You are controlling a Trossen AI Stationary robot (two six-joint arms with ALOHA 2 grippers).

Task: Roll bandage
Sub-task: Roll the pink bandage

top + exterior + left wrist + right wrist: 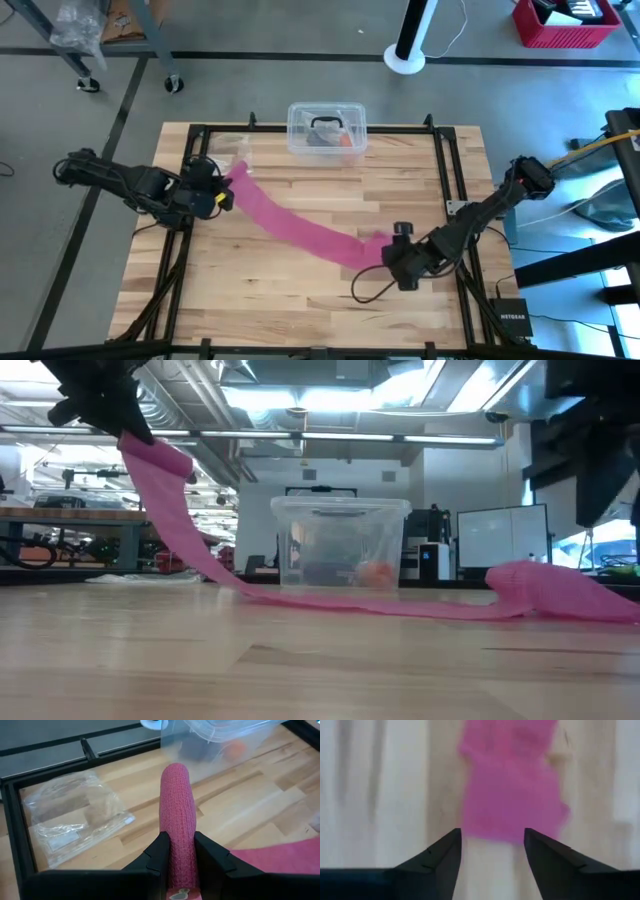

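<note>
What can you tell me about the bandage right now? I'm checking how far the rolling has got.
The bandage is a long, narrow pink-red strip of woven, stretchy-looking fabric, still mostly unrolled, with a small roll at the left gripper's end. One end is pinched between the left gripper's fingers and lifted off the table; the rest slopes down and lies across the wood, passing the clear box. Its bunched far end lies just ahead of the open right gripper, untouched.

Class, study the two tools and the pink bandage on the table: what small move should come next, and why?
Probably the right tool should ease forward and close on the bandage's free end. Its fingers stand open just short of that end, which lies loose on the table, while the left tool already clamps the other end, lifted off the wood. Rolling likely needs both ends held.
</note>
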